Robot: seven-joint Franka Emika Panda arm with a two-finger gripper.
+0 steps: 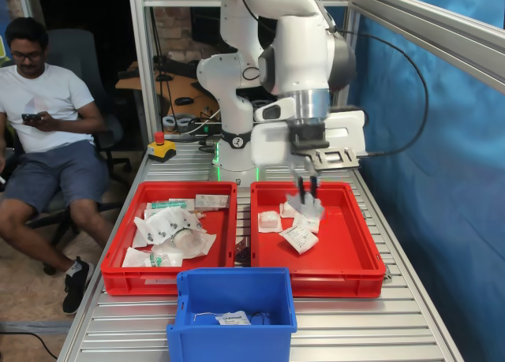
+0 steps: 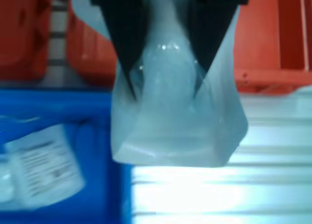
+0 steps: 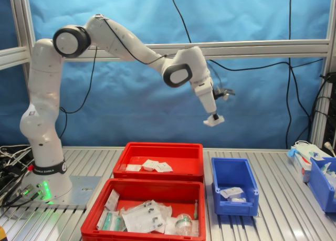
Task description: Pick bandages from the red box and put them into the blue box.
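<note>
Black gripper (image 3: 214, 116) high up, pinching small white clear-wrapped packet (image 3: 214, 120); open air all round it. Deep blue plastic bin (image 3: 251, 177) below on ribbed metal desk (image 3: 273, 220), top open, white packets on floor, thick rim round the gap. Wide red plastic tray (image 3: 157, 148) just beside bin. Blue curtain (image 3: 252, 73) behind.

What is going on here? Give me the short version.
The white robot arm's gripper is shut on a small flat white bandage packet in clear wrap, holding it in the air above the table. Three or four more such packets lie in the wide shallow red plastic tray. The deep blue plastic bin holds at least one packet. A twin red tray holds larger clear wrappers. A seated man looks at his phone.
</note>
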